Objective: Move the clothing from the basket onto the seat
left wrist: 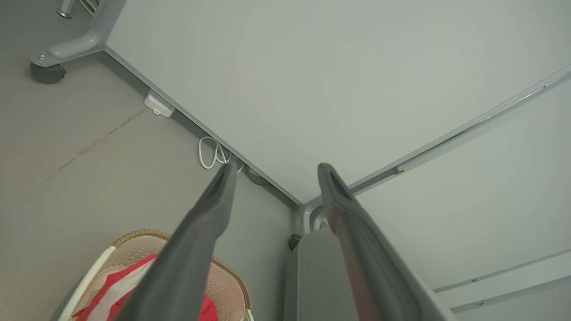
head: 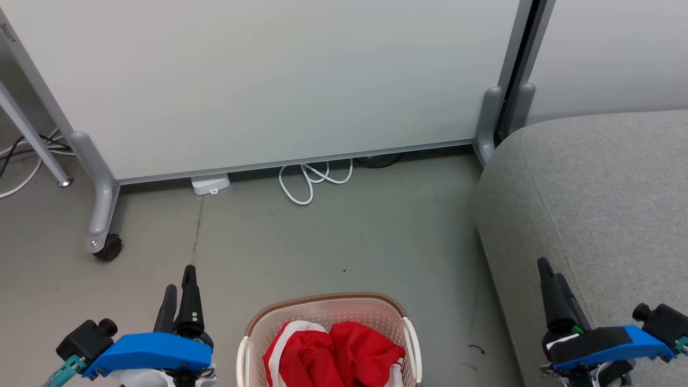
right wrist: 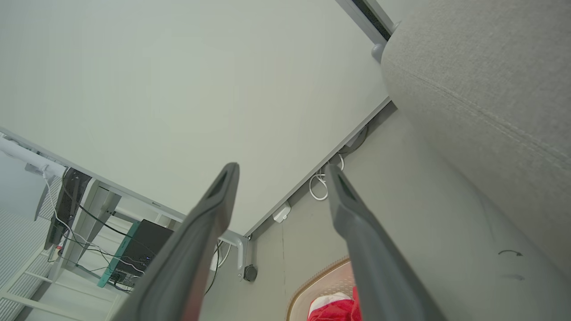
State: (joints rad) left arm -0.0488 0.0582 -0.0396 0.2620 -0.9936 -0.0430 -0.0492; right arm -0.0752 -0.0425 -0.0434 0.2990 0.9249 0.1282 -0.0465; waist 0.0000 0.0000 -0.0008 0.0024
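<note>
Our left gripper (head: 180, 278) and right gripper (head: 551, 271) are hanging low at either side of the work. Each is showing its two dark fingers spread wide with nothing between them, which we are reading as readiness for a first reach. Between the two grippers, the basket (head: 328, 297) is sitting on the floor (head: 344, 236). The clothing (head: 344, 349) is lying heaped inside it: a red garment with white bands toward the left gripper, a plain red one beside it toward the right. The seat (head: 602, 188) is rising beside and beyond the right gripper, with a strip of floor parting it from the basket, so we are judging the carry a short one for that arm. No garment is lying on the seat yet. Ahead of both sets of fingers a pale partition (head: 269, 80) is closing off the space, a white cable (head: 306, 183) looping at its foot.
</note>
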